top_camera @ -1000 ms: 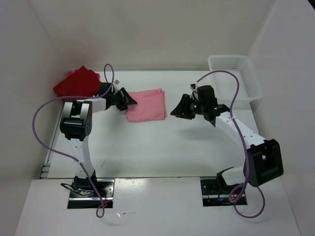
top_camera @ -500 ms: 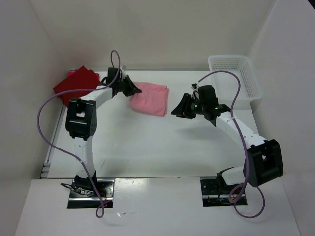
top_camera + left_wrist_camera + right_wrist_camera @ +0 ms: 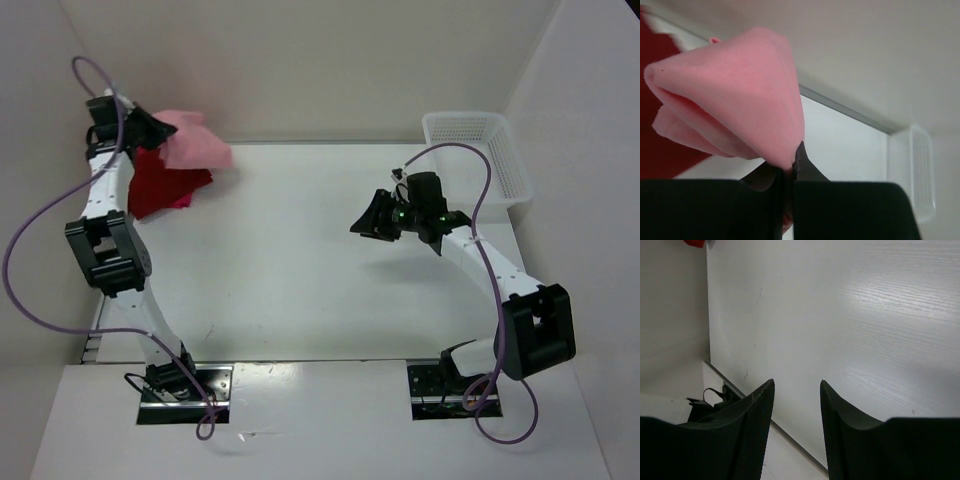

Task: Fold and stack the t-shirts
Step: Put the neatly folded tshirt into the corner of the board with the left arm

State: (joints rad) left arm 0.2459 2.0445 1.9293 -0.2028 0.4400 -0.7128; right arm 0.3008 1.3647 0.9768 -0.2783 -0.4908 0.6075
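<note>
One light pink shirt (image 3: 740, 100), just lifted off mid-table, hangs clamped in my left pincer (image 3: 789, 172), seemingly over the red pile (image 3: 165, 190); stacking's next.

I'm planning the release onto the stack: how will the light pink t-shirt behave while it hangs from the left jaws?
Probably floppy: the light pink t-shirt sags in soft folds from one pinched point in the shut left jaws. Likely light, since that small pinch lifts all of it. It may unfold or land crumpled on the red t-shirt pile.
</note>
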